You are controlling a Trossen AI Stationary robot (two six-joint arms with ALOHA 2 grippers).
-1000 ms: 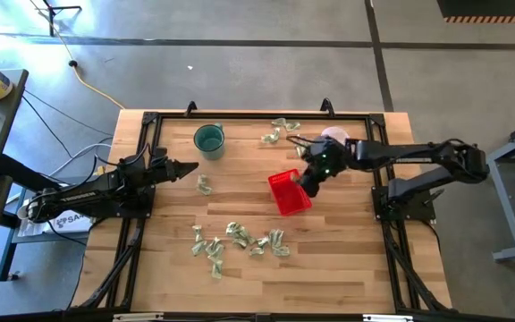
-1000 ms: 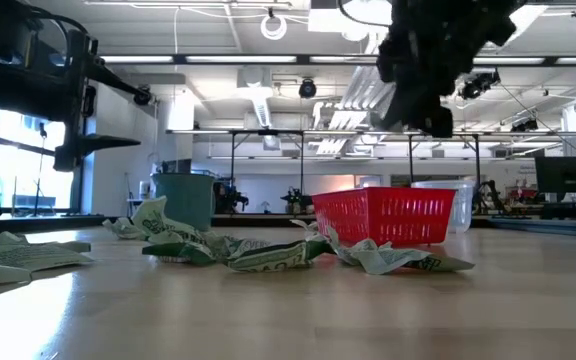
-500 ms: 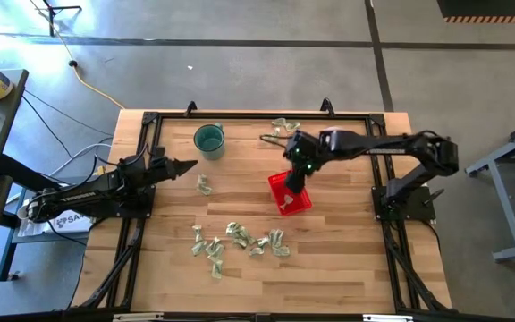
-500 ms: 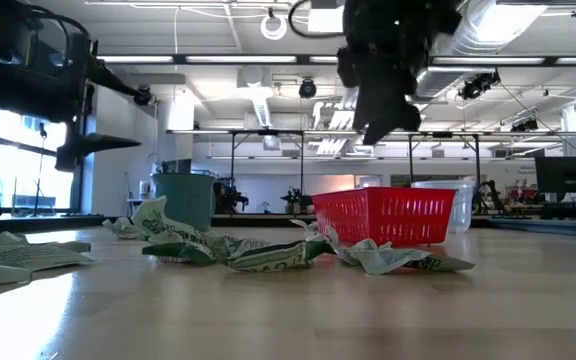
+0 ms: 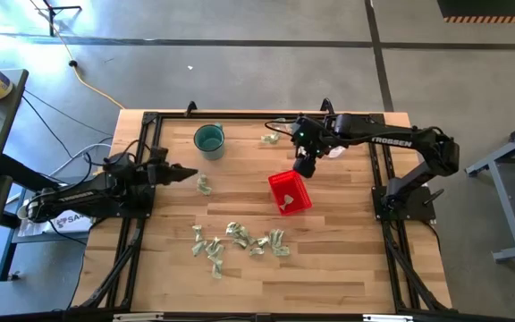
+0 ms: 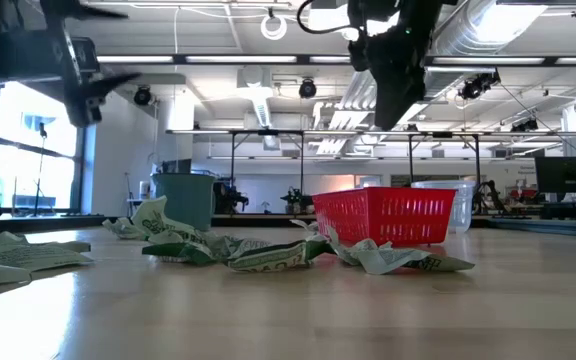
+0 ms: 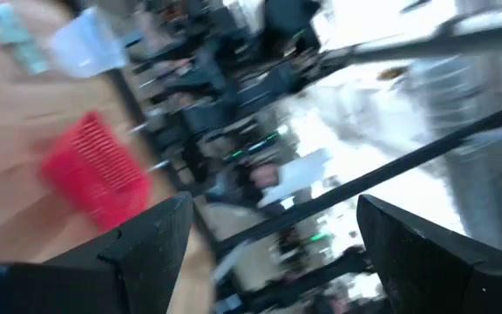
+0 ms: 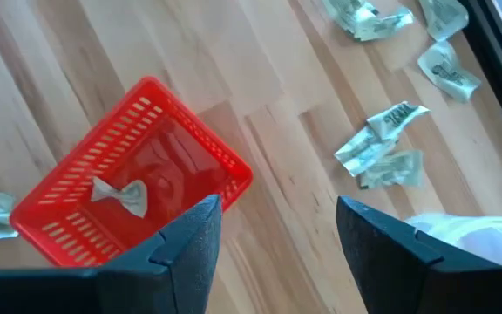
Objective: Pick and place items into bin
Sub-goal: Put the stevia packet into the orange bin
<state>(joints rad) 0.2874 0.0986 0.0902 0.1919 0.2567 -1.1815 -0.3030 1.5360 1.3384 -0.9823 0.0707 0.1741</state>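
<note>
The red bin (image 5: 290, 192) stands on the table right of centre, with one crumpled item (image 8: 120, 196) lying on its floor. My right gripper (image 5: 303, 169) hangs open above the bin's far edge, nothing between its fingers (image 8: 188, 251). Several pale green items (image 5: 240, 241) lie in a cluster toward the near edge. One item (image 5: 204, 185) lies near my left gripper (image 5: 186, 172), and more items (image 8: 382, 146) lie by the far edge. My left gripper is open at the table's left, pointing at the bin (image 7: 94, 179).
A teal cup (image 5: 208, 140) stands at the far left of the table. A clear plastic cup (image 8: 464, 237) stands near the far edge, beside my right arm. A black frame (image 5: 150, 121) runs around the tabletop. Bare wood lies between the bin and the near cluster.
My right gripper has swung from the bin's right side over the bin, then drawn back toward the far edge and upward. A crumpled item now lies inside the bin where none showed before. My left arm has started to move and shows higher and blurred in the low view.
</note>
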